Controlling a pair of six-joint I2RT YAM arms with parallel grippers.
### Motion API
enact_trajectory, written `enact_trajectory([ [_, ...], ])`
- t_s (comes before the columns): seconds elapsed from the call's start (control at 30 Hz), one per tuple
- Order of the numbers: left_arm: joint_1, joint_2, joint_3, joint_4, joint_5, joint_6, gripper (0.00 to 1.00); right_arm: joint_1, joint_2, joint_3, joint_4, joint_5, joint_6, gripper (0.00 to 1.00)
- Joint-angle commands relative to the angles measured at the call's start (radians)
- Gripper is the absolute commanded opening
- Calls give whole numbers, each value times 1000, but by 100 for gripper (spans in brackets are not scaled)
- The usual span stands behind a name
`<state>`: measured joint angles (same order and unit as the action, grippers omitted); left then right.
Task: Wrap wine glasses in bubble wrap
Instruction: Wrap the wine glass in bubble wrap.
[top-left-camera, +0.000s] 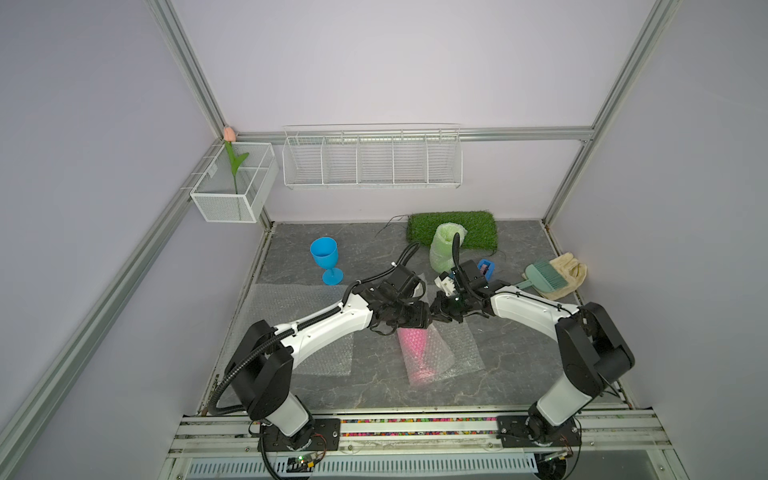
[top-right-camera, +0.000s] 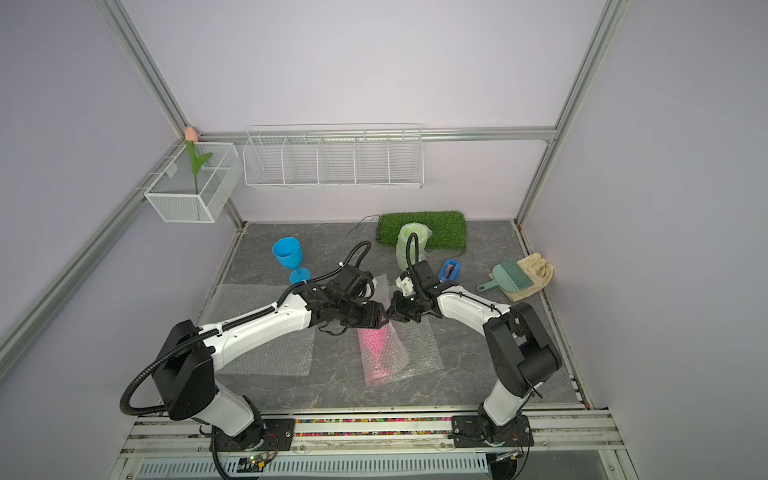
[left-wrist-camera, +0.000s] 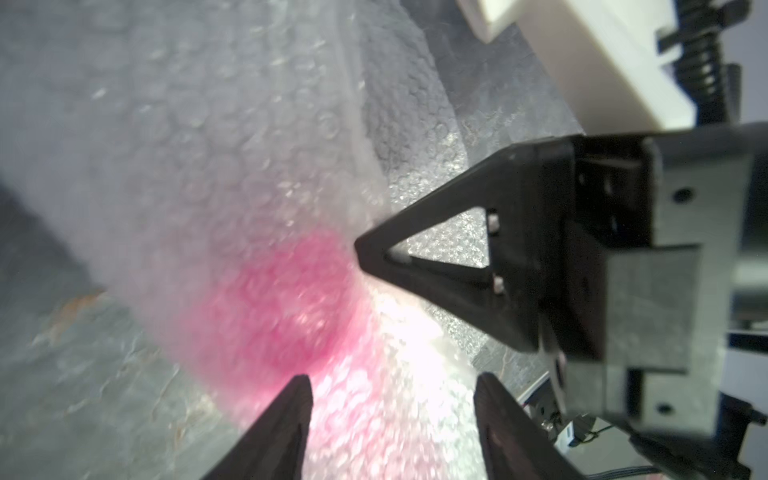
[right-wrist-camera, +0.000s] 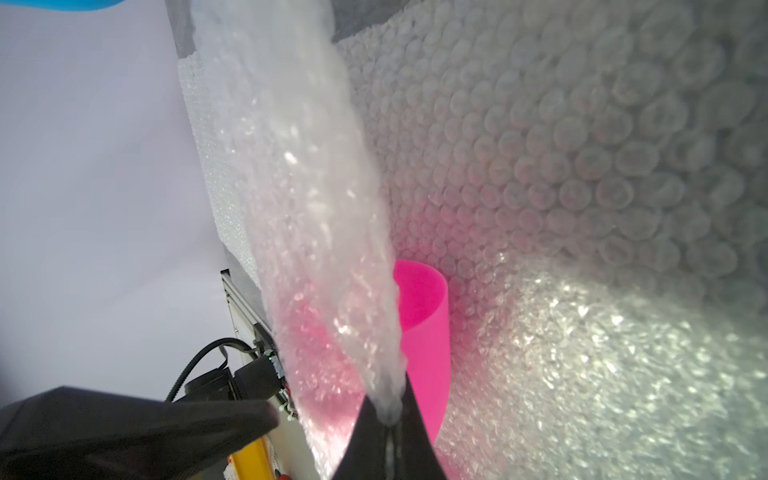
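A hot pink wine glass (top-left-camera: 415, 353) (right-wrist-camera: 424, 332) lies on its side under a loosely folded sheet of bubble wrap (top-left-camera: 440, 349) mid-table. Just above its far end my right gripper (top-left-camera: 436, 311) (right-wrist-camera: 388, 419) is shut on a lifted edge of that sheet. My left gripper (top-left-camera: 426, 320) (left-wrist-camera: 392, 415) faces it, open, with only wrap and pink showing between its fingers (left-wrist-camera: 286, 428). A blue glass (top-left-camera: 326, 257) stands bare at the back left. A lime green one (top-left-camera: 444, 247), rolled in wrap, stands by the mat. A spare sheet (top-left-camera: 291, 303) lies flat under my left arm.
A green grass mat (top-left-camera: 453, 228) lies at the back. A small blue item (top-left-camera: 485, 268), a teal hand brush (top-left-camera: 544, 278) and a cream cloth (top-left-camera: 571, 272) sit at the right. A wire rack (top-left-camera: 370, 158) and a mesh box (top-left-camera: 232, 183) hang on the walls.
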<state>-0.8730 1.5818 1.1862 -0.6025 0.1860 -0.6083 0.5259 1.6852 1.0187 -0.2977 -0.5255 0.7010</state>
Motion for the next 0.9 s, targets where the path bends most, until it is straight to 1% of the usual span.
enact_trajectory([
  [0.0,3,-10,22,-91,-129,-31,79,-5,33,38,-69,63,-62,7],
  [0.17,2,38,28,-91,-164,-90,100,-5,59,55,-74,55,-77,7],
  [0.57,-4,186,57,-31,-195,-215,100,-6,62,47,-89,50,-105,7],
  [0.73,-5,231,33,-1,-169,-226,100,-7,70,46,-111,94,-123,7],
  [0.87,-5,227,8,16,-166,-212,100,-11,69,37,-123,111,-129,7],
])
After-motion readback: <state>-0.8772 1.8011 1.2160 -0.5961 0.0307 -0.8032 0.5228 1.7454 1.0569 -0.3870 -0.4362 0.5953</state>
